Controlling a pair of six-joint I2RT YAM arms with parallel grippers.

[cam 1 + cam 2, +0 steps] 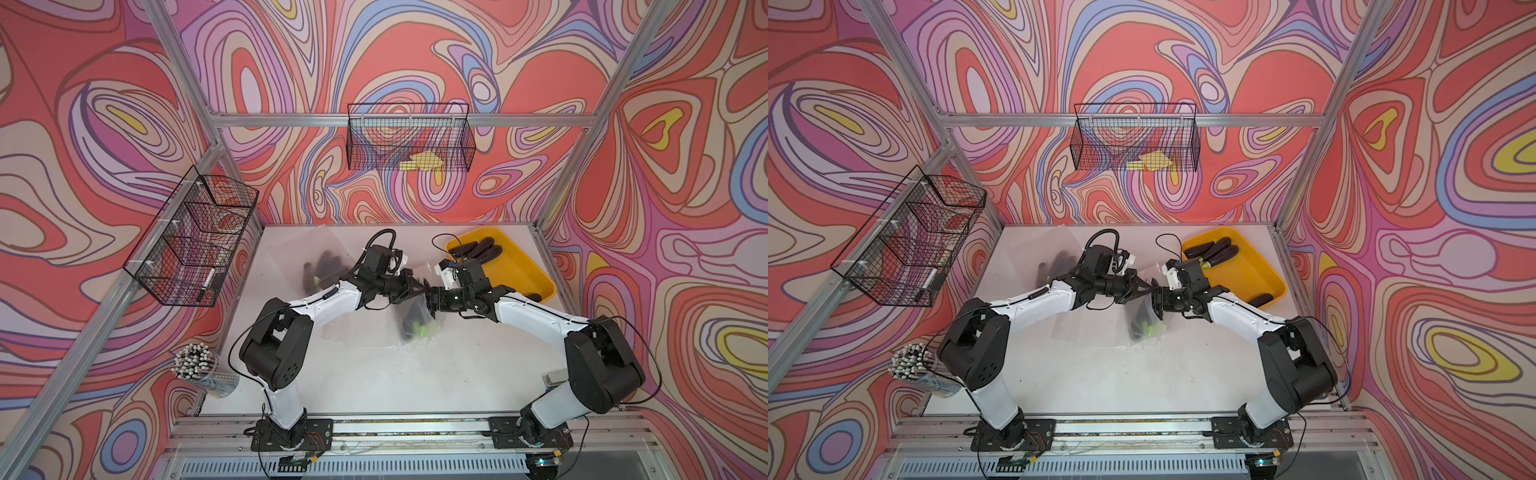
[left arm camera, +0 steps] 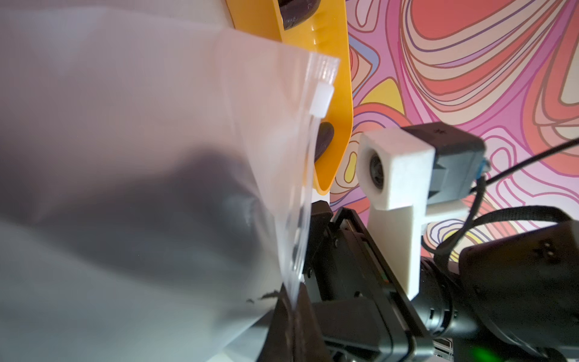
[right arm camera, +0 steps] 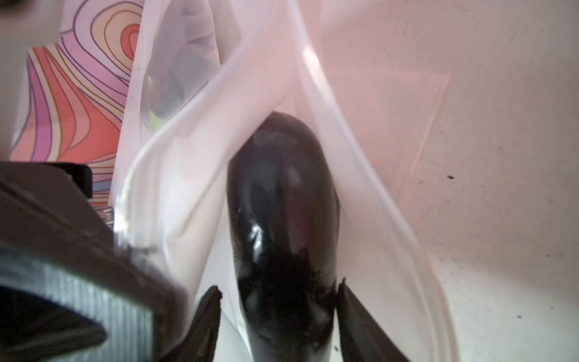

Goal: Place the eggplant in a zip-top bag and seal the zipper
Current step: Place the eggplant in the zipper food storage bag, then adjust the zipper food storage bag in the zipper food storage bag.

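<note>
In both top views the left gripper (image 1: 420, 291) (image 1: 1148, 289) and right gripper (image 1: 432, 301) (image 1: 1156, 303) meet over mid-table. A clear zip-top bag (image 1: 409, 328) (image 1: 1142, 328) hangs below them, and the dark shape inside it is probably the eggplant. A yellow tray (image 1: 534, 270) of spare eggplants (image 1: 478, 249) sits far right.

Left wrist: the left gripper (image 2: 293, 310) is pinched tight on the zip-top bag's rim. The white slider (image 2: 321, 100) sits further along the zipper, away from the pinch.

Right wrist: the eggplant (image 3: 282, 203) lies inside the bag's gaping mouth, between the right gripper's spread fingers (image 3: 210, 313). One finger stands clear of it and the other touches it.
</note>
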